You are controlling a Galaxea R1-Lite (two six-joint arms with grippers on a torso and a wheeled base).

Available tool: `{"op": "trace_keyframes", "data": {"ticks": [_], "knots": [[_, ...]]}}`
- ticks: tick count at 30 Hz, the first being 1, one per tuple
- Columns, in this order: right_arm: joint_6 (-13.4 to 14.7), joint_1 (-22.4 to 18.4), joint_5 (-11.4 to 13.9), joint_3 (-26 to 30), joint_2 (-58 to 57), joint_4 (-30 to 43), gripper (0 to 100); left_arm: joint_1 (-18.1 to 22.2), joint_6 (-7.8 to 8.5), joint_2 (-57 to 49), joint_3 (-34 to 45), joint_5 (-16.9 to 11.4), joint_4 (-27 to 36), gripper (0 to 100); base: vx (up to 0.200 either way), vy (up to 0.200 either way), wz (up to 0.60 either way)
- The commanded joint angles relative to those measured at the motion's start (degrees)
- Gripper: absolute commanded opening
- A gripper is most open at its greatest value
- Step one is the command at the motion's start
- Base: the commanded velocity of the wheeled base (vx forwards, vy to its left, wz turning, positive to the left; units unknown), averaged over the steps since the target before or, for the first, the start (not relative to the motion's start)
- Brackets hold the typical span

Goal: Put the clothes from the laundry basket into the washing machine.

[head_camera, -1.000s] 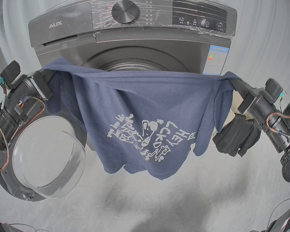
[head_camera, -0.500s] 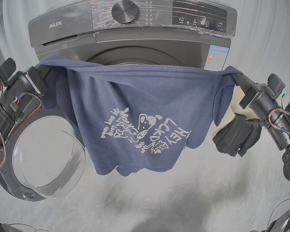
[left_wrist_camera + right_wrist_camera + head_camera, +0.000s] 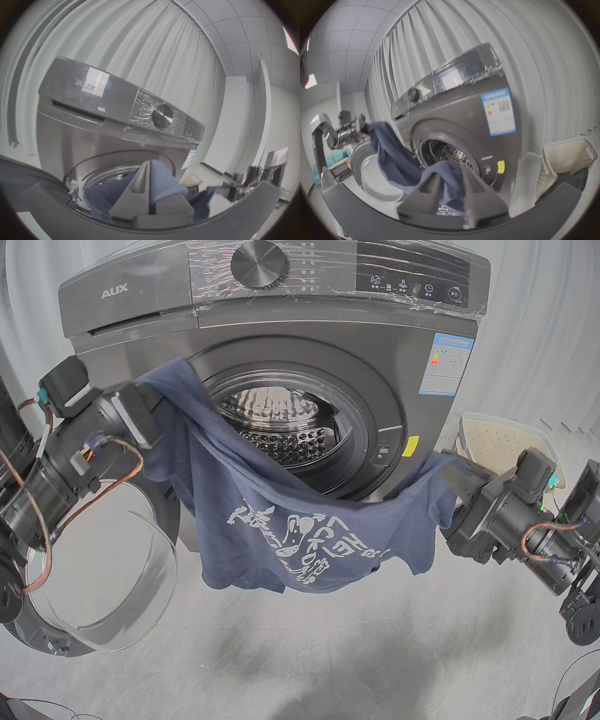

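Hanging in front of the washing machine as a slack band: navy T-shirt, long axis sloping from high on the left down to the right, crossing the lower rim of the open drum, printed body drooping below. High end pinched between the fingers of the left gripper, arm raised above the open door — low end loose between the parted fingers of the right gripper, held lower, just before the laundry basket.

I see my L gripper clamped on navy T-shirt. Just behind: washer w/ open drum.
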Motion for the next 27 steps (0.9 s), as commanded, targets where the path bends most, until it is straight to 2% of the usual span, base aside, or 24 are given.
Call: {"op": "trace_keyframes", "data": {"ticks": [1, 2, 4, 10, 20, 27], "knots": [[0.3, 3.9, -0.1, 3.9, 6.9, 0.2, 100, -3.1, -0.68, 7.3, -7.4, 1.2, 0.1, 0, 0.000, 0.000, 0.00], [0.1, 3.9, 0.1, 6.2, 8.3, 0.3, 100, -3.4, -0.59, 8.6, -9.2, 1.5, 0.1, 0, 0.000, 0.000, 0.00], [0.1, 3.9, 0.6, 7.1, 10.2, 0.1, 100, -4.2, -0.68, 9.4, -10.9, 1.6, 0.1, 0, 0.000, 0.000, 0.00], [-0.1, 4.9, 2.5, 4.9, 16.0, -0.5, 100, -6.9, -0.68, 10.5, -12.3, 1.6, -0.5, 0, 0.000, 0.000, 0.00], [0.1, 8.2, 2.1, -9.8, 29.8, -3.1, 100, -10.7, -0.42, 10.4, -11.7, 2.0, -0.8, 0, 0.000, 0.000, 0.00], [0.0, 8.8, 2.0, -16.0, 34.5, -3.1, 100, -10.8, -0.15, 10.5, -12.2, 1.8, -0.7, 0, 0.000, 0.000, 0.00]]}}
